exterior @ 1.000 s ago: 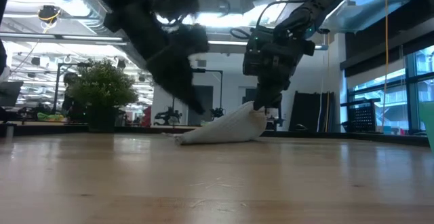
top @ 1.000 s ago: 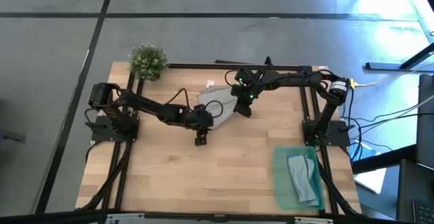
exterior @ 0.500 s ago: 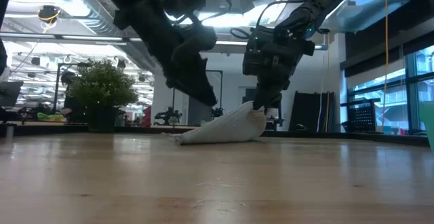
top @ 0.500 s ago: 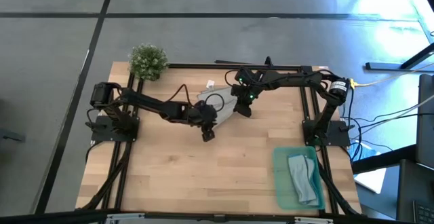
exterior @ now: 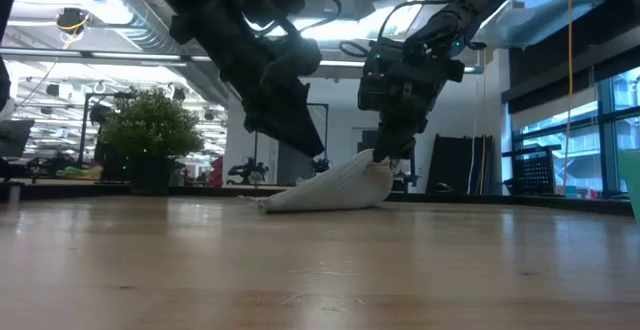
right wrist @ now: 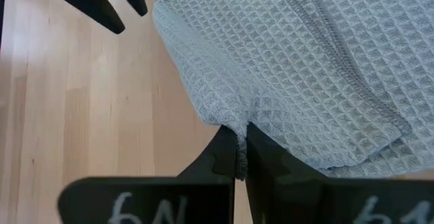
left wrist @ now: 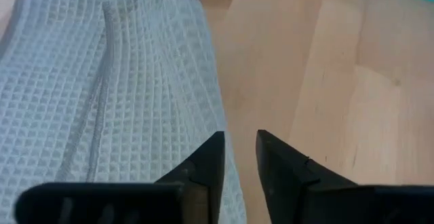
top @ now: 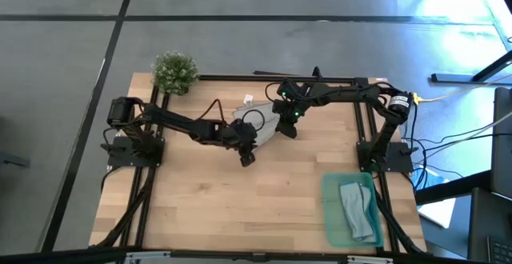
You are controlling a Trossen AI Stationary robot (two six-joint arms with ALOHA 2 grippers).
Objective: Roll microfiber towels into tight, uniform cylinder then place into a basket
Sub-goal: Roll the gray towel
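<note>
The right gripper [right wrist: 239, 157] pinched a corner of the light grey towel [top: 260, 128], holding it raised off the worktop [top: 240, 200] in the upper centre of the high view. The left gripper [left wrist: 239, 157], fingers slightly apart and holding nothing, hovered at the towel's near edge. A pale blue towel [top: 358, 208] already lay in the basket [top: 332, 216], lower right of that view. Judged step: laying out the grey towel before rolling. The next move appeared to require the left gripper to take the free edge, so the cloth could be flattened
</note>
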